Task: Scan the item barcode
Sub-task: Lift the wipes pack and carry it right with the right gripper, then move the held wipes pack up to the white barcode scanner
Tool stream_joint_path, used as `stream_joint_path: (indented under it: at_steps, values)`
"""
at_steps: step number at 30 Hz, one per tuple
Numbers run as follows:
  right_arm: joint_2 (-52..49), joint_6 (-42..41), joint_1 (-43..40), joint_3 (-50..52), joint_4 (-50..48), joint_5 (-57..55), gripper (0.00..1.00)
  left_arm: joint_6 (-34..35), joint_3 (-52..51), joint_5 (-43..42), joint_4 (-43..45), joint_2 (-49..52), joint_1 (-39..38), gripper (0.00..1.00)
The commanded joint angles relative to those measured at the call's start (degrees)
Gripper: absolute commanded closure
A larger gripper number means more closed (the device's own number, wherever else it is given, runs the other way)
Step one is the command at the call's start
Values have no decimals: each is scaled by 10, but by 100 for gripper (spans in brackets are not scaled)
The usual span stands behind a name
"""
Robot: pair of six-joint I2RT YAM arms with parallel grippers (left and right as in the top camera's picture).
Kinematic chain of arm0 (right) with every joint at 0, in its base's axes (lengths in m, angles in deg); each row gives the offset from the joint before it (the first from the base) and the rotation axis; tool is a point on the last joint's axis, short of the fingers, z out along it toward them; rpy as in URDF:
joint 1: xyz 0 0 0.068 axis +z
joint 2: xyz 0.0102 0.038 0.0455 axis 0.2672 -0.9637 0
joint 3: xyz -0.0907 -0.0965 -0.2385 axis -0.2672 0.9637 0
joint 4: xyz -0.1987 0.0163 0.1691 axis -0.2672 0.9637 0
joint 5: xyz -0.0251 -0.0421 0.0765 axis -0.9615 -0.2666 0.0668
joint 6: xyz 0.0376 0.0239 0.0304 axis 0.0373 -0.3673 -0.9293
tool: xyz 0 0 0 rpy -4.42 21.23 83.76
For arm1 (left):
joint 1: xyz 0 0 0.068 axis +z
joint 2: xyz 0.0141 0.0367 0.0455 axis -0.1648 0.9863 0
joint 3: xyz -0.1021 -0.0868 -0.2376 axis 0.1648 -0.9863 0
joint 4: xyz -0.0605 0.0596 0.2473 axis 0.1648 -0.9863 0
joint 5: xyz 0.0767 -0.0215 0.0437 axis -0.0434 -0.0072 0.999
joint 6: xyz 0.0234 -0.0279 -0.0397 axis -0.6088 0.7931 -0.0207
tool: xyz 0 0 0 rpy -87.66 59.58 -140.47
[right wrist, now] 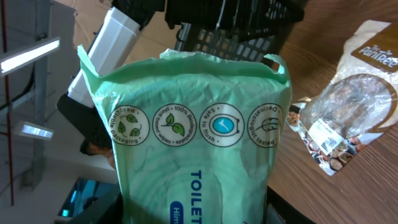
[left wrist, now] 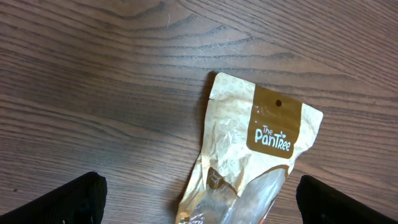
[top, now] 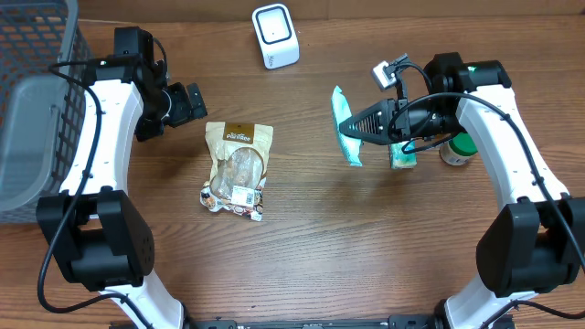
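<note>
While the right gripper [top: 355, 128] is clamped on the green wipes pack [right wrist: 199, 124], the pack hangs clear of the desk [top: 302, 265], turned on edge in the overhead view, with its sealed top pointing towards the far edge. It sits right of centre, below and to the right of the white scanner [top: 275, 35] at the far edge, well apart from it. Holding it lifted like this probably serves to free a printed face so it can be turned to the scanner's window. No barcode shows on the side the wrist camera sees, only round eco symbols and the word "TOILET", so the code is likely on a hidden face.

The left gripper [top: 187, 102] hovers with its jaws wide apart and empty, just above the top edge of the tan snack pouch [top: 238, 169], which lies flat near the middle of the desk with a white label near its lower end. It seems parked there, ready for that pouch.

Near the right arm, a second green packet [top: 403, 157] and a green-lidded jar [top: 457, 149] rest on the desk, close together.

The dark wire basket [top: 55, 37] stands at the far left. A pale grey surface shows inside it, but I cannot tell whether it holds any items.
</note>
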Motion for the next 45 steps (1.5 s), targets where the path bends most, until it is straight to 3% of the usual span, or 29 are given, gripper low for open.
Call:
stream_joint_path:
  at_steps: [1, 10, 11, 13, 18, 22, 28, 33, 39, 45]
  values:
    - [7, 14, -1, -6, -2, 52, 49, -13, 5, -1, -1, -8, -2, 1]
    - [7, 14, -1, -6, -10, 47, 48, -13, 5, -1, -1, -8, -2, 0]
    - [7, 11, 0, -6, -30, 16, 45, -13, 5, -1, -1, -8, -2, 0]
    - [7, -11, 0, -6, -58, -43, 50, -13, 5, -1, -1, -8, -2, 0]
    - [7, -170, 17, -5, -149, -216, 63, -13, 5, -1, -1, -8, -2, 0]
    - [7, -301, 44, -5, -221, -377, 63, -13, 5, -1, -1, -8, -2, 0]
    - [7, -393, 117, -18, -261, -540, 62, -13, 5, -1, -1, -8, -2, 0]
    - [5, -417, 170, -130, -205, -651, 61, -13, 5, -1, -1, -8, -2, 0]
    - [-33, -429, 189, -344, -114, -746, 61, -13, 5, -1, -1, -8, -2, 0]
    - [-104, -425, 189, -435, -141, -774, 58, -13, 5, -1, -1, -8, -2, 0]
